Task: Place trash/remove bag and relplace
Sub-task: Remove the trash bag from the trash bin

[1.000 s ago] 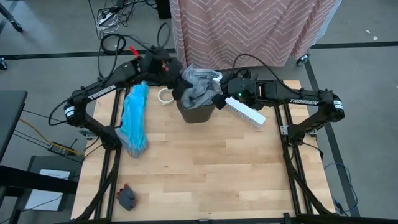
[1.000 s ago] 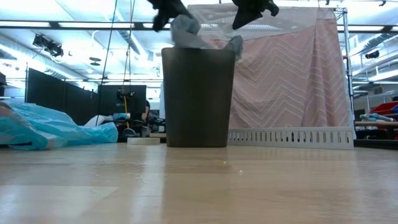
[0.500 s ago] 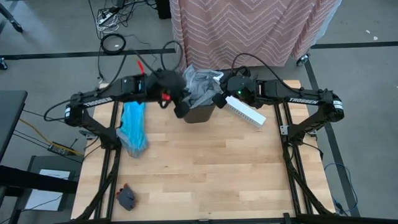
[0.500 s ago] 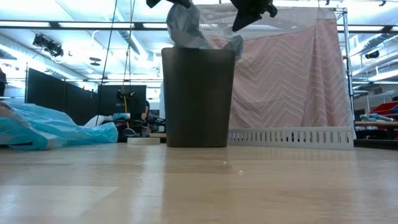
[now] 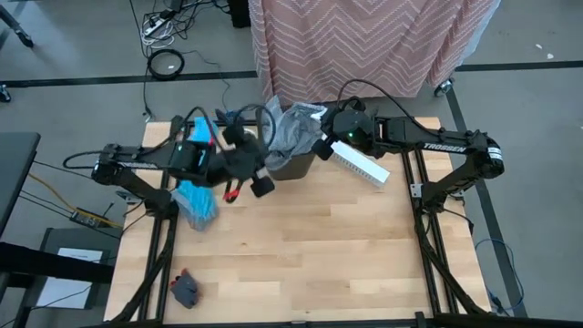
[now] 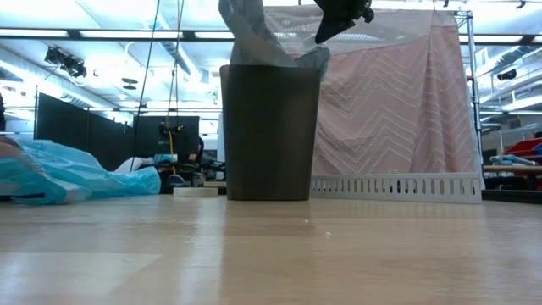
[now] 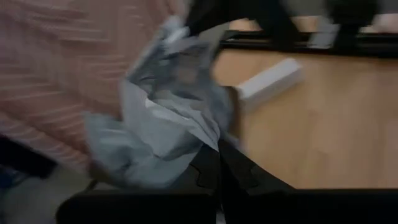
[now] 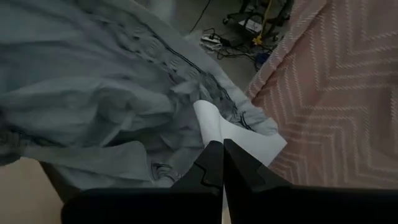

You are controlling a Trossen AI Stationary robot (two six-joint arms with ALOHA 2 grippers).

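The light grey bag (image 5: pixel 293 129) stands in the dark bin (image 6: pixel 269 131), and its top rises in a peak (image 6: pixel 246 30) out of the low view's top edge. My left gripper (image 5: pixel 271 159) is shut on the bag, high over the bin's near-left side and above the low view. My right gripper (image 6: pixel 337 19) is shut on the bag's rim over the bin's right side. The turquoise bag (image 5: pixel 196 199) lies flat on the table's left part. No litter shows. My left gripper pinches a bunched part of the grey bag's top (image 7: pixel 189 140) between its two shut fingers. The bag spreads beyond the fingertips in crumpled folds and runs down into the bin; its lower part stays inside. How many layers it holds I cannot tell. My right gripper pinches the grey bag's rim (image 8: pixel 208 121) between its shut fingers, above the bin's right edge. The plastic beyond the fingertips lies in slack wrinkles. A pale flap of the bag stands right at the fingertips.
A long white box (image 5: pixel 360 164) lies right of the bin, under my right arm. A white tape ring (image 6: pixel 195 191) sits left of the bin. A small dark object (image 5: pixel 185 290) lies near the table's near-left corner. A pink zigzag curtain (image 5: pixel 373 41) hangs beyond the far edge.
My left gripper has risen and swung from the bin's far-left side toward the table's near edge, staying shut on the bag. The bag's left part has been drawn up out of the bin into a tall peak. The part at my right gripper has stayed in place.
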